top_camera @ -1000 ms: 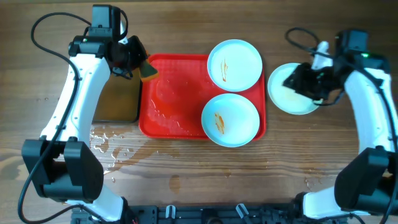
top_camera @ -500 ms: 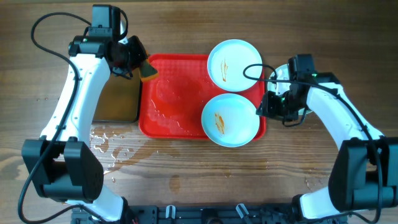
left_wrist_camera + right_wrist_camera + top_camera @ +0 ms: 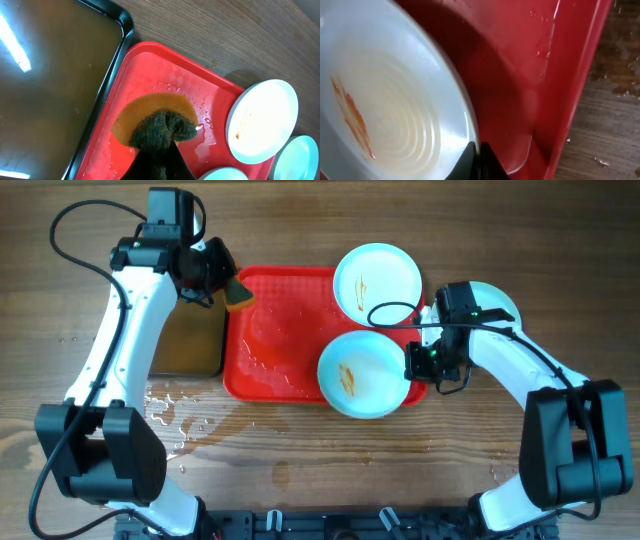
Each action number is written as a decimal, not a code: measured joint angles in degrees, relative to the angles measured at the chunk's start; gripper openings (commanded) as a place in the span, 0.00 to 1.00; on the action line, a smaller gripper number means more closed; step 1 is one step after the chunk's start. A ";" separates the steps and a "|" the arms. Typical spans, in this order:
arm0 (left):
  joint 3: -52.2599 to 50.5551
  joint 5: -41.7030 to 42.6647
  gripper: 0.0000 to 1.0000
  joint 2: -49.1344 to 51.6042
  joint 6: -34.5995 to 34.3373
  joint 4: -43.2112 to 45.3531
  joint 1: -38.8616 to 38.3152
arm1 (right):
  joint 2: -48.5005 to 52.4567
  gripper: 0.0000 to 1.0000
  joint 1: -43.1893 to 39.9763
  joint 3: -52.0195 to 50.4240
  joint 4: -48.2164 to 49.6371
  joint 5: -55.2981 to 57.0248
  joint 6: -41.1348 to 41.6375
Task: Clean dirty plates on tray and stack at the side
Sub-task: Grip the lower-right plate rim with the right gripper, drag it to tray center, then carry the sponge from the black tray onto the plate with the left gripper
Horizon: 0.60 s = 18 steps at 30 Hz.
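The red tray [image 3: 280, 340] holds two dirty plates. The upper plate [image 3: 376, 284] and the lower plate [image 3: 358, 375] each have an orange smear. My right gripper [image 3: 416, 364] is shut on the lower plate's right rim; the right wrist view shows the jaws [image 3: 477, 150] pinching that rim beside the smeared plate [image 3: 395, 110]. A third plate [image 3: 498, 298] lies on the table to the right, partly hidden by my right arm. My left gripper [image 3: 222, 286] is shut on an orange and dark green sponge [image 3: 160, 122] over the tray's far left corner.
A black pan [image 3: 187, 338] of brownish water stands left of the tray and also shows in the left wrist view [image 3: 50, 75]. Water puddles [image 3: 170, 410] lie on the wooden table in front of the pan. The tray floor [image 3: 150, 70] is wet.
My right arm moved left from the plate on the table to the tray and shut on the lower plate's rim. That plate shifted slightly left. The left arm has not moved.
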 measured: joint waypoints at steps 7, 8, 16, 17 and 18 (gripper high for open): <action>0.00 0.00 0.04 0.00 0.00 -0.46 0.00 | -1.57 0.04 5.66 8.31 -1.73 0.11 4.20; 0.00 0.00 0.04 0.00 0.00 -0.46 0.00 | -1.95 0.04 7.26 9.09 0.20 0.50 6.38; 0.00 0.00 0.04 0.00 0.00 -0.90 0.00 | 0.07 0.04 22.05 10.19 11.23 8.66 26.27; 0.00 0.00 0.04 0.00 0.00 -0.92 0.00 | 1.16 0.05 22.93 10.19 11.93 8.96 27.61; 0.00 0.00 0.04 0.00 0.00 -0.96 0.00 | 2.32 0.05 23.34 10.19 12.57 9.14 28.63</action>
